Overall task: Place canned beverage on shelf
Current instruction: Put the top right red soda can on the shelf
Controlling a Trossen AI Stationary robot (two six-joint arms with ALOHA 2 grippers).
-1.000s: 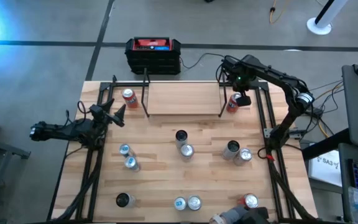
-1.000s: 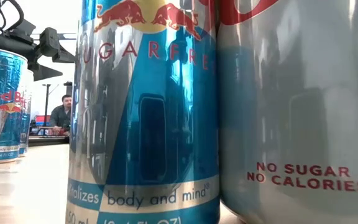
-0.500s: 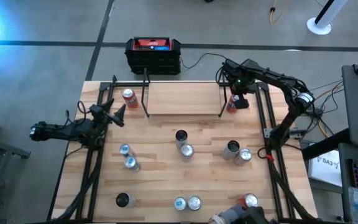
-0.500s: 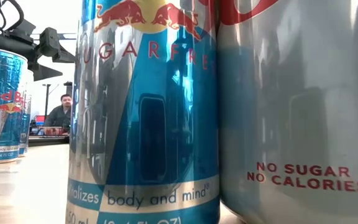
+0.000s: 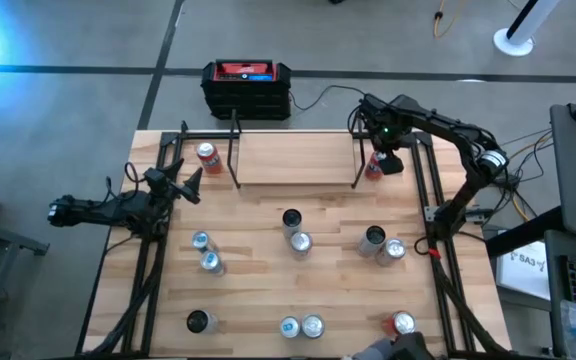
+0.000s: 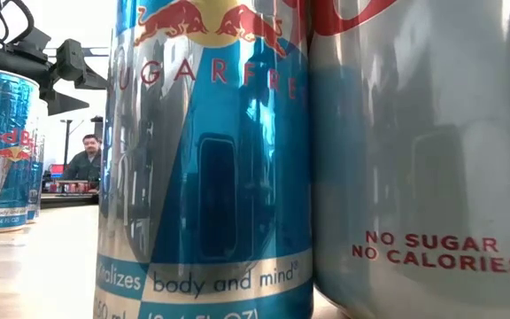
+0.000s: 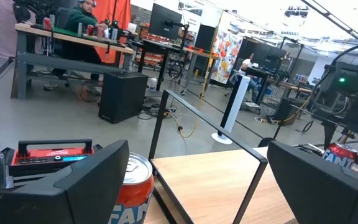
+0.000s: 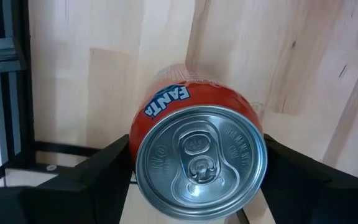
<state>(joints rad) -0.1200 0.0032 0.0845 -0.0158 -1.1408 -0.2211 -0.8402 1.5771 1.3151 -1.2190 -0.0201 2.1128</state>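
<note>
At the desk's far right corner, the right gripper [image 8: 194, 180] straddles an orange Fanta can [image 8: 197, 146] just beside the shelf [image 5: 293, 157] — fingers flanking it, grip unconfirmed. Next: clench, lift onto the board. The left gripper [image 5: 183, 185] waits open at the left edge.

A black box with a red top [image 5: 247, 86] sits on the grey floor just behind the worktop [image 5: 268, 290], a cable trailing from it. Across the room a person [image 6: 85, 163] sits at a desk [image 7: 67, 43], with monitors [image 7: 166, 20] beyond.
</note>
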